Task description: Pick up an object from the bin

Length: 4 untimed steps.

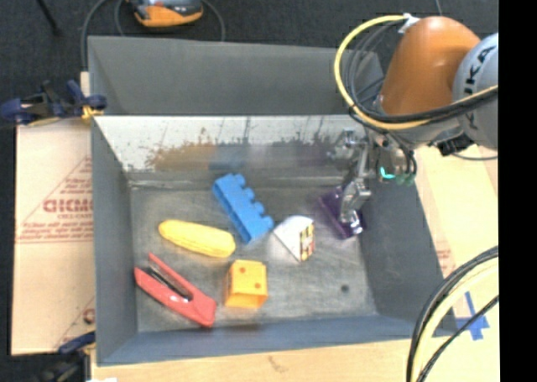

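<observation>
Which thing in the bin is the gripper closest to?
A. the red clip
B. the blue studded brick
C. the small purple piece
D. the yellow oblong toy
C: the gripper sits right against the small purple piece, with the other three further to the view's left.

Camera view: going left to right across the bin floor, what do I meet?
Red clip → yellow banana-shaped toy → blue toy brick → white wedge-shaped block → purple piece, with the gripper at it.
</observation>
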Each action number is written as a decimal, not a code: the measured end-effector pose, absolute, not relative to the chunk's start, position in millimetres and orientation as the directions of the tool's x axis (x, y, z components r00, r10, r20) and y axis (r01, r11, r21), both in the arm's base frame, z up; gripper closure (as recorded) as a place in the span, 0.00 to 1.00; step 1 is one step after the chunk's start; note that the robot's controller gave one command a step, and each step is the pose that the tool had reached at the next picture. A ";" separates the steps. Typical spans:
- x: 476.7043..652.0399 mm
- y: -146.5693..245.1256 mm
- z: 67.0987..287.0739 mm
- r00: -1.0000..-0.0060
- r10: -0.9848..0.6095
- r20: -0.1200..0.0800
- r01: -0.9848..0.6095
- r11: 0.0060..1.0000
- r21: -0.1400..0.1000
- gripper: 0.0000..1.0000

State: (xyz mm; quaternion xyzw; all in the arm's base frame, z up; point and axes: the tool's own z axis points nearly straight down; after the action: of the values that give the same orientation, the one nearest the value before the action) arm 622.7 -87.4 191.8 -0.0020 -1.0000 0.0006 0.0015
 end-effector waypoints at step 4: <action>604.4 -42.6 146.1 -0.932 -0.362 -0.004 -0.362 0.932 -0.003 0.00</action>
State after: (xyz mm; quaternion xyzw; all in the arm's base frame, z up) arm 604.4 -42.6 146.1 0.1843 -0.9829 0.0009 -0.0021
